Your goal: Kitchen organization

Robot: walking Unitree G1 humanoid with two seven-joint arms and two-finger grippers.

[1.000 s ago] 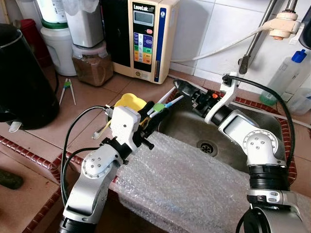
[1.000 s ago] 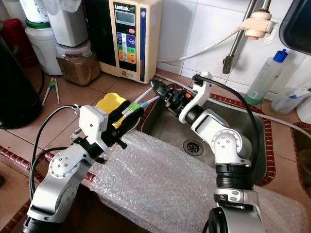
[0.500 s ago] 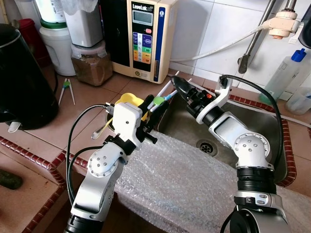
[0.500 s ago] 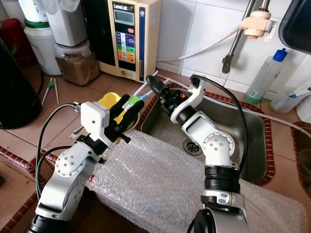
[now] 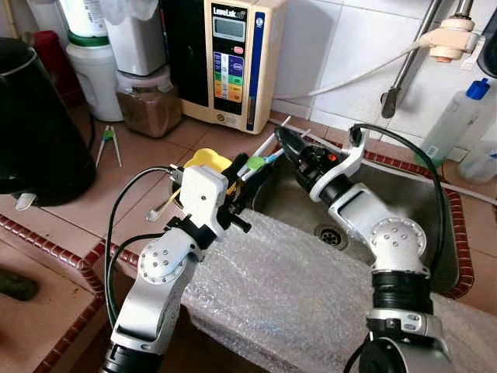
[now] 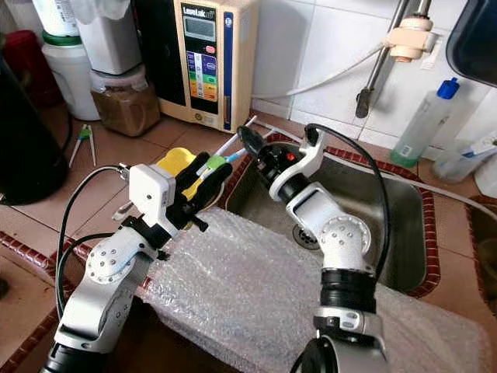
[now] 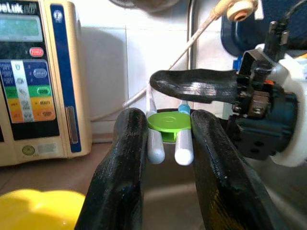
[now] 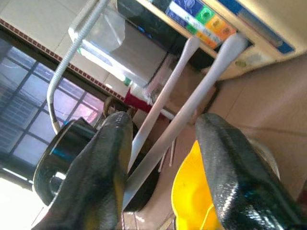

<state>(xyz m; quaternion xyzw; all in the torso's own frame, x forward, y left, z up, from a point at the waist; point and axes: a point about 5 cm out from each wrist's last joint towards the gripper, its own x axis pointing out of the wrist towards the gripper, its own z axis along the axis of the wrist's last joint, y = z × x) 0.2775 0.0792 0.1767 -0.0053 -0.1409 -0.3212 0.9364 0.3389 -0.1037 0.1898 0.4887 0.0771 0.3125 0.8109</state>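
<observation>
A pair of white training chopsticks (image 5: 264, 149) joined by a green clip (image 7: 169, 122) points up and back over the sink's left rim. My left gripper (image 5: 245, 176) is shut on the chopsticks just below the clip, one stick (image 7: 156, 143) against each finger. My right gripper (image 5: 286, 141) reaches in from the sink side and stands open at the sticks' far ends. In the right wrist view both sticks (image 8: 192, 100) run between its fingers (image 8: 108, 158), nearer one finger, with a gap to the other. A yellow holder (image 5: 206, 161) sits on the counter under my left gripper.
Steel sink (image 5: 404, 190) at right, bubble wrap (image 5: 295, 287) draped over its front edge. White water machine (image 5: 233, 54), jars (image 5: 147, 101) and black kettle (image 5: 35, 132) line the back and left. Another chopstick pair (image 5: 107, 144) lies on the tiles. A bottle (image 5: 454, 116) stands far right.
My right arm has swung leftward, bringing its open fingers around the chopsticks' far ends. My left gripper lifted the chopsticks slightly and keeps its hold.
</observation>
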